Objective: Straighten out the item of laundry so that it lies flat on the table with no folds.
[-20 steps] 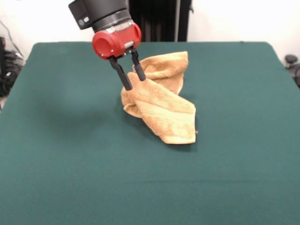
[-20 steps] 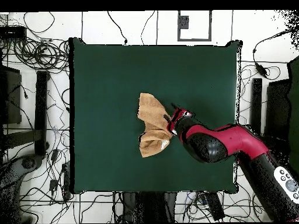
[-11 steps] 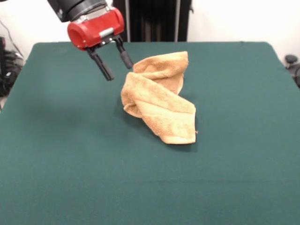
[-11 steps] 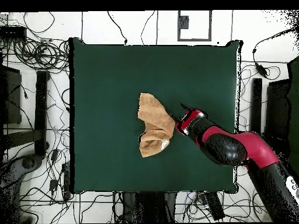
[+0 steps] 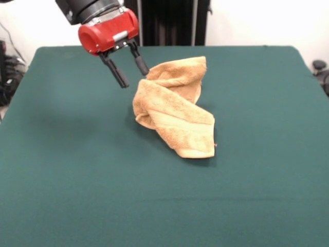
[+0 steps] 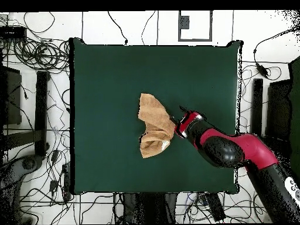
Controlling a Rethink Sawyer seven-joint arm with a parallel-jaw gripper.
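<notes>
The item of laundry is a tan-orange towel, twisted and folded over itself near the middle of the dark green table. Its thicker bunched end lies toward the far side, and a flatter corner points to the near right. My gripper hangs just left of the bunched far end, tilted, open, with nothing between its fingers. One fingertip is close to the cloth's edge; I cannot tell whether it touches. From overhead, the towel lies left of the gripper.
Bare green cloth surrounds the towel on every side. Black stands and many cables lie on the floor around the table edges.
The gripper lifted off the towel's folded top and swung left, then drifted slightly back toward the towel. Its fingers stayed open. The towel has kept its shape.
</notes>
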